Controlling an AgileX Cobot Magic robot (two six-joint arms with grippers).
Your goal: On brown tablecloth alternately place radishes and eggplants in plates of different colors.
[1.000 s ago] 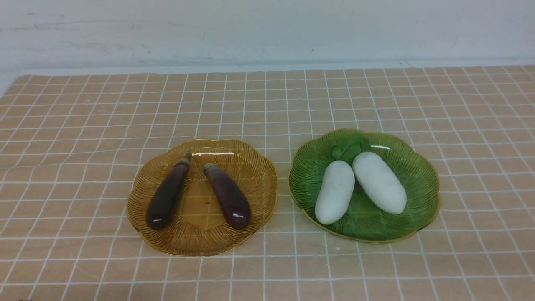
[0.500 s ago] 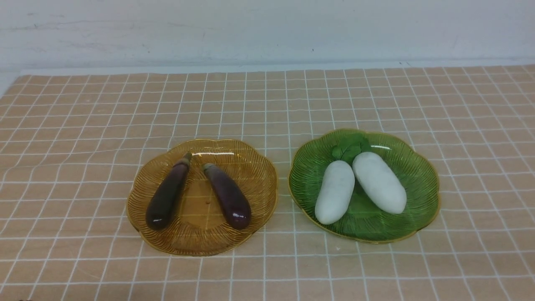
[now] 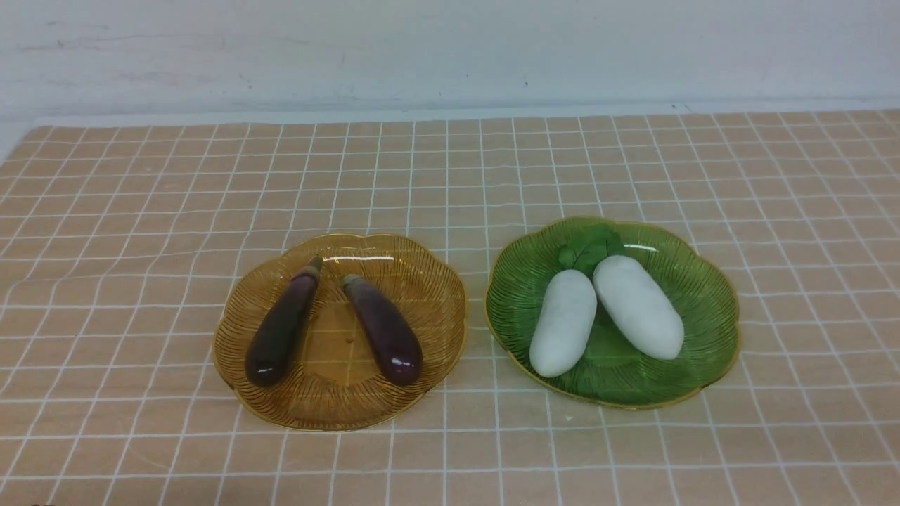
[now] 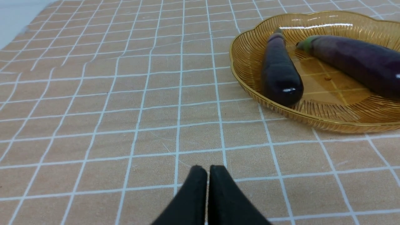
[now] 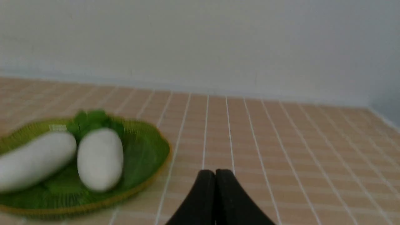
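Two dark purple eggplants (image 3: 281, 328) (image 3: 384, 328) lie side by side in the amber plate (image 3: 436, 295) on the brown tablecloth (image 3: 140, 211). Two white radishes (image 3: 563, 322) (image 3: 638, 306) lie in the green plate (image 3: 703, 295), leaves toward the far rim. Neither arm shows in the front view. In the left wrist view my left gripper (image 4: 208, 170) is shut and empty over bare cloth, short of the amber plate (image 4: 250, 81) and its eggplants (image 4: 279, 73) (image 4: 353, 61). My right gripper (image 5: 215, 173) is shut and empty, beside the green plate (image 5: 150, 150) with the radishes (image 5: 100, 157) (image 5: 34, 159).
A pale wall (image 3: 450, 49) rises behind the table's far edge. The cloth is slightly wrinkled at the left (image 3: 84, 281). In the right wrist view the cloth's edge (image 5: 382, 117) lies off to the side.
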